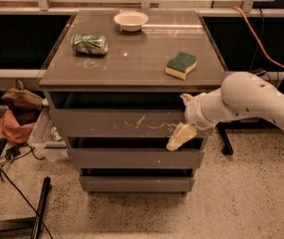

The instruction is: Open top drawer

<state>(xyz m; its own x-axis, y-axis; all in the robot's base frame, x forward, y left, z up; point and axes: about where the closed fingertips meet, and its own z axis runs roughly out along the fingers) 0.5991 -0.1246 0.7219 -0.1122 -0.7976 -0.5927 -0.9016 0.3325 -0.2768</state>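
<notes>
The top drawer (116,122) is the tallest grey-brown front of three, with whitish scratches across its face, just under the cabinet top. Its face looks flush with the two below. My gripper (181,124) comes in from the right on a white arm (251,101) and sits in front of the drawer's right end. One cream finger (180,136) points down-left over the drawer's lower right edge; another (186,98) shows near the drawer's upper right corner.
On the cabinet top (136,59) lie a crushed green can (88,43), a white bowl (131,20) and a green-yellow sponge (181,64). A brown bag (18,99), a clear bin (45,136) and cables (7,173) sit on the floor at left.
</notes>
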